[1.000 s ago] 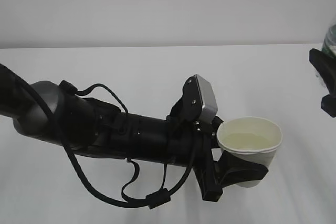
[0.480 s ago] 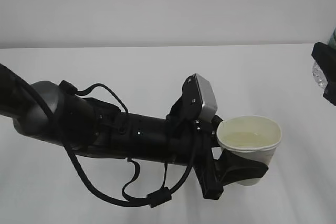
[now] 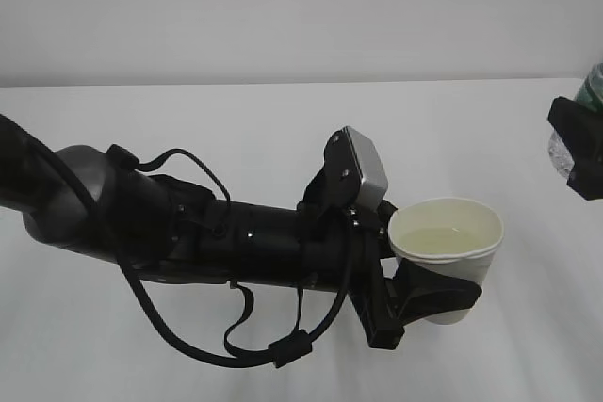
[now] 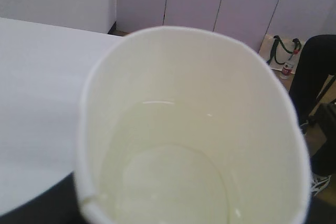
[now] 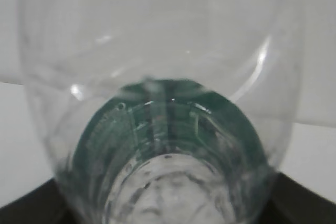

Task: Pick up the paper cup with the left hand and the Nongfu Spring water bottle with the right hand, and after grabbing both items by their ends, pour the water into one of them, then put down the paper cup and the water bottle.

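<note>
Above the white bench (image 3: 236,129), left tool (image 3: 429,294) clamps the paper cup (image 3: 447,256) upright, clear of the surface, water (image 4: 173,182) pooled inside. At the far right edge, right tool (image 3: 577,148) grips the Nongfu Spring water bottle (image 5: 168,145), well apart. Nothing between them.

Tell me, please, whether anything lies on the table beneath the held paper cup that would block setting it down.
Nothing visible does. The left hand holds the paper cup, with water inside, above bare white table.
</note>
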Robot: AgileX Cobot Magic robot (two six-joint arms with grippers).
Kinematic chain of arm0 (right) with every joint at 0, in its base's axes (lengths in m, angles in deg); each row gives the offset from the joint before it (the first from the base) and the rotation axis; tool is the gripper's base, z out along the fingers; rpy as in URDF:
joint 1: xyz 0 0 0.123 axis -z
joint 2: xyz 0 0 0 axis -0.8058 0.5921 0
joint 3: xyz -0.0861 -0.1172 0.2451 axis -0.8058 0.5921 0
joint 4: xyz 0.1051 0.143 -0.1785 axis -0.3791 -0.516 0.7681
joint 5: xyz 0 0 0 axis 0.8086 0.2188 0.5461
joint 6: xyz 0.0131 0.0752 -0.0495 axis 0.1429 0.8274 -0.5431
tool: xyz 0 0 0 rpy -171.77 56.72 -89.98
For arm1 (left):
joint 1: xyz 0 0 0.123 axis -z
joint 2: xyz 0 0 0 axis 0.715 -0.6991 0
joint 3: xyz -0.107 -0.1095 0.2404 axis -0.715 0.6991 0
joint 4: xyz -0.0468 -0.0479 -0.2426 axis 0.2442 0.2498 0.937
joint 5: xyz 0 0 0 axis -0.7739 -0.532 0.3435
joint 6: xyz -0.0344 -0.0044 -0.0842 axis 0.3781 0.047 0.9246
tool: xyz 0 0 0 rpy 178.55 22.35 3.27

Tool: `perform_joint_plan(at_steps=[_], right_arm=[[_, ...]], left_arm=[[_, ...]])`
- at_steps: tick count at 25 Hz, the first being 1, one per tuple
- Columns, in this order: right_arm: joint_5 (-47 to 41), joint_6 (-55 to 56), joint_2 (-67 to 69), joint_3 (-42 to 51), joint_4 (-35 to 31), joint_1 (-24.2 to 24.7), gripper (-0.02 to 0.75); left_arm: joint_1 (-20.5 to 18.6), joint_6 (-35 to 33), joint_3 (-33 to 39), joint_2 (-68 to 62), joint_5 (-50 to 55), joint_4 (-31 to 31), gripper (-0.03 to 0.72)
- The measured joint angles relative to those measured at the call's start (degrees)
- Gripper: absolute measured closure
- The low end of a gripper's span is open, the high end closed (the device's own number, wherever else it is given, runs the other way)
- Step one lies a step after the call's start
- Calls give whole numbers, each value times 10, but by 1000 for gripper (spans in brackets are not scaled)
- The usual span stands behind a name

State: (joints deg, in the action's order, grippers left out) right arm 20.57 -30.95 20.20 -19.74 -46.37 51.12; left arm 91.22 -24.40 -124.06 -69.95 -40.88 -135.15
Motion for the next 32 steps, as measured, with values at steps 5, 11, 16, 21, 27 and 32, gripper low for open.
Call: perform_joint_plan(at_steps=[5, 11, 16, 21, 27, 32], right_arm=[[78, 0, 38, 33, -38, 0, 271], [163, 0, 102, 52, -66, 0, 271], [173, 0, 160, 53, -68, 0, 271], [174, 0, 193, 53, -83, 0, 271], [175, 0, 236, 46, -103, 0, 271], [175, 0, 279, 19, -104, 0, 271]], left_arm=[[0, 0, 0, 0, 0, 1, 259], [0, 0, 0, 0, 0, 1, 259], [0, 0, 0, 0, 0, 1, 259], [0, 0, 0, 0, 0, 1, 259], [0, 0, 0, 0, 0, 1, 259], [0, 0, 0, 0, 0, 1, 259]])
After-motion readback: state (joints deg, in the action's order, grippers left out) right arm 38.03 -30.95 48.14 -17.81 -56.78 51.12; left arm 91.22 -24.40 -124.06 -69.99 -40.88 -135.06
